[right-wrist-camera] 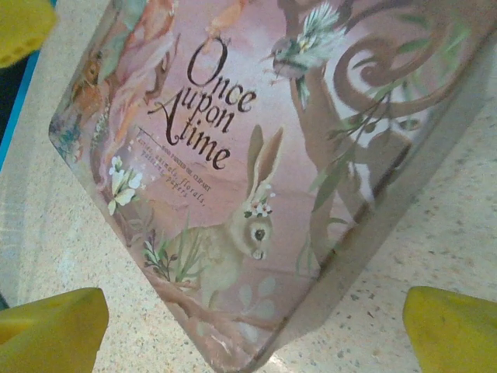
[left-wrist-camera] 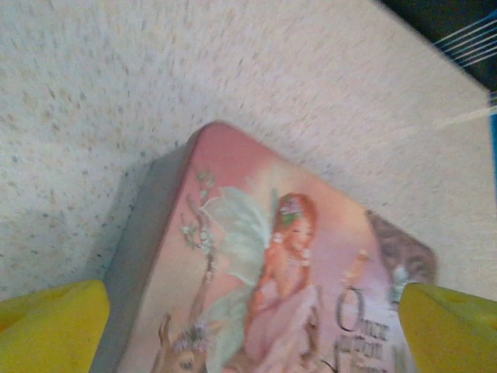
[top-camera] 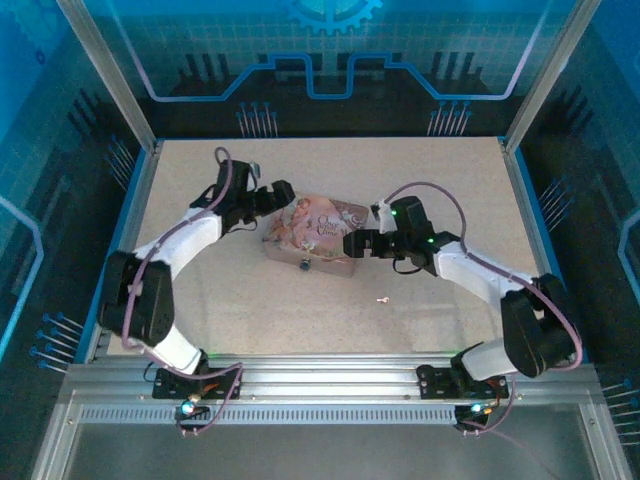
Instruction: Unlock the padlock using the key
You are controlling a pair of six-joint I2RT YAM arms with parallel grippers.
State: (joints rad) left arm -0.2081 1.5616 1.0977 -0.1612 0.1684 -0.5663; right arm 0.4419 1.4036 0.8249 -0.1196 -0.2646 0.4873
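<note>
While left gripper (top-camera: 286,199) and right gripper (top-camera: 353,243) flank the tin (top-camera: 322,228), both gape empty. The key (top-camera: 381,299) near its front probably wants a square pinch.

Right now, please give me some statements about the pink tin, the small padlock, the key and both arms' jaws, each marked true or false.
1. The tiny silvery metal key lies on the speckled table, apart from the pink illustrated rectangular tin. True.
2. The left gripper holds the key. False: its jaws stand open, by the tin.
3. The tiny dark padlock sits at the tin's near side. True.
4. The right gripper has its jaws shut on the tin. False: they stand open.
</note>
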